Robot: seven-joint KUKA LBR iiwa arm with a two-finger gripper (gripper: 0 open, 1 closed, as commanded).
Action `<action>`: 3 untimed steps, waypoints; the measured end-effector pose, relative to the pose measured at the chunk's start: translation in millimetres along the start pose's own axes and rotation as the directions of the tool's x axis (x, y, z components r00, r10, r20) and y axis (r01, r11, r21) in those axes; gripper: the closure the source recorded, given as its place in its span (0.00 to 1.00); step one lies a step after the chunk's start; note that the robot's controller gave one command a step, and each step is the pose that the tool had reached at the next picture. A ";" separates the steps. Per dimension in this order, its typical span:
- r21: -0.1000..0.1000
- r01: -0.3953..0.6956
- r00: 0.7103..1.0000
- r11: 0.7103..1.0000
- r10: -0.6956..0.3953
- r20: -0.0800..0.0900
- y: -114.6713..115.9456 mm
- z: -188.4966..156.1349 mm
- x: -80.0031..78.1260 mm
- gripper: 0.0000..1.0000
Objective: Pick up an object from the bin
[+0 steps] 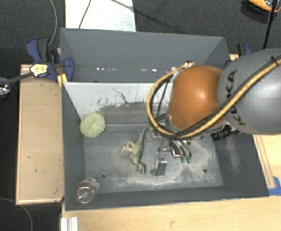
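Note:
A green toy dinosaur point(136, 151) lies on the bin floor near the middle, its tail towards the back wall. My gripper point(165, 159) hangs low over the floor just to the right of the dinosaur, close to it but apart from it. A small dark green piece point(186, 159) shows at the gripper's right side; what it is cannot be made out. Nothing can be seen held.
A pale green fuzzy ball point(93, 124) rests against the left wall towards the back. A clear glass-like cup point(87, 190) lies in the front left corner. The arm with its orange dome covers the bin's back right part.

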State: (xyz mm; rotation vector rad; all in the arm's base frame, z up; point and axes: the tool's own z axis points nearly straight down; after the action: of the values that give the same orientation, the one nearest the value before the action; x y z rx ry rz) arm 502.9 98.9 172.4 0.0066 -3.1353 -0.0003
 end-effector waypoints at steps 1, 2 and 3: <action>-0.001 -0.003 1.000 1.000 0.003 0.009 -0.6 -4.5 -1.8 0.00; -0.002 -0.094 0.996 0.996 0.094 0.010 15.7 39.5 -9.5 0.00; -0.001 -0.122 0.992 0.992 0.122 0.004 26.1 50.8 -9.6 0.00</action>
State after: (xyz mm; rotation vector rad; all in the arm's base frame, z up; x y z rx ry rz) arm 512.0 125.1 121.5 -0.1859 -3.1335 -0.0009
